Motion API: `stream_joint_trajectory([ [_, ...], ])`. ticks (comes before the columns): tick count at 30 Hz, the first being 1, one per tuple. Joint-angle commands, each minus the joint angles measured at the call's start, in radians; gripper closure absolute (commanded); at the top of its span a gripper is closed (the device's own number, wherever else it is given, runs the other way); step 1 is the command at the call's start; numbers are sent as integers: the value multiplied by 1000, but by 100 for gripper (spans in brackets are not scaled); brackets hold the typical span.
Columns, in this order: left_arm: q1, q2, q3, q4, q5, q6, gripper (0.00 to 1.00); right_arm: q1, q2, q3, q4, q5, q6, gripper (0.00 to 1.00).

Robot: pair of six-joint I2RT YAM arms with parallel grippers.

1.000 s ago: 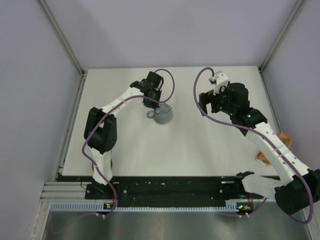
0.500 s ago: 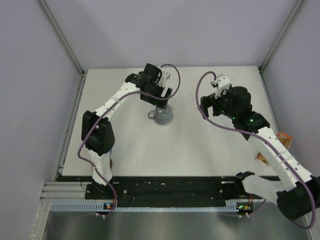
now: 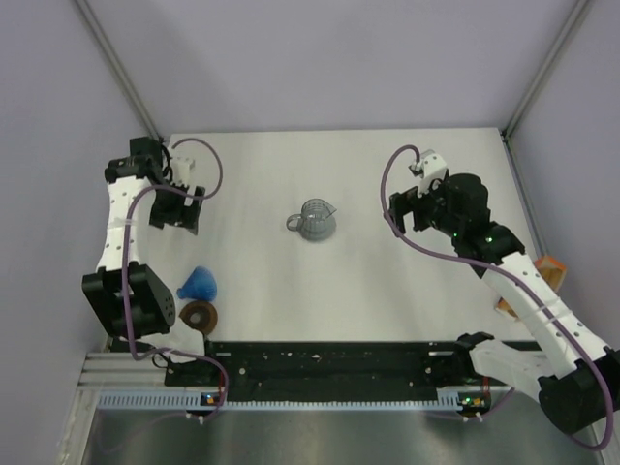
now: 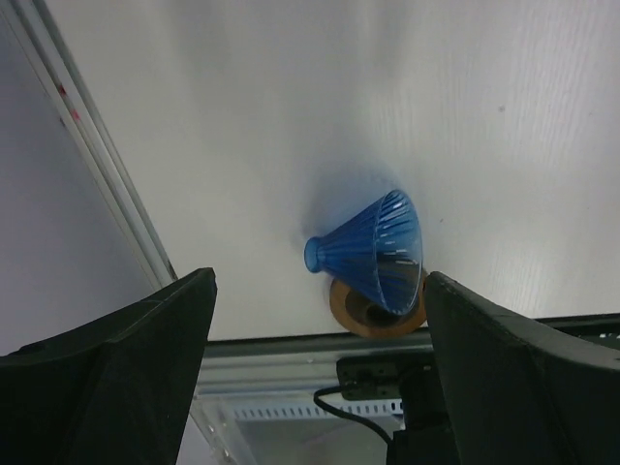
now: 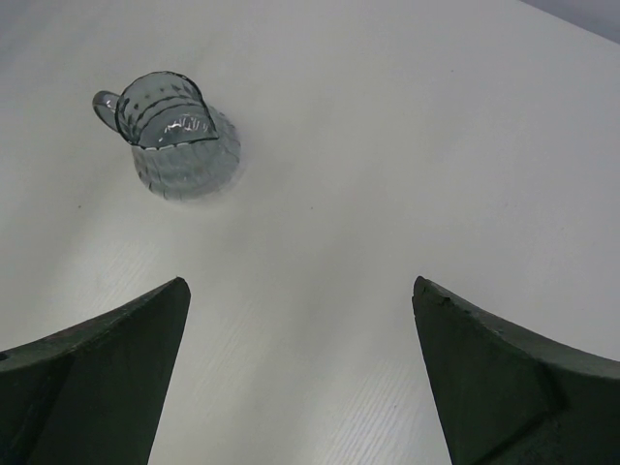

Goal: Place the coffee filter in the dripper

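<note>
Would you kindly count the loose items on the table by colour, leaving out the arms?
Blue: 1, the dripper, lying on its side.
Grey: 1, the glass jug.
Brown: 1, the ring next to the dripper.
Orange: 1, the pack, partly hidden at the right edge.
Total: 4.

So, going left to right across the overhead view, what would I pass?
The blue dripper → grey jug → right gripper → orange pack, partly hidden at the table's edge.
</note>
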Motion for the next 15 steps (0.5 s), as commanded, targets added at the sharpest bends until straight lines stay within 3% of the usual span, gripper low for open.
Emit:
stream_joint_trajectory([
  [1, 32, -99, -102, -54, -70, 66, 7, 0, -46, 0, 31, -17, 14, 2],
  [8, 6, -142, -195, -144, -53, 37, 9, 0, -46, -2, 29, -11, 15, 2],
  [15, -11, -244, -237, -275, -34, 147, 11, 0, -46, -7, 29, 4, 11, 1],
])
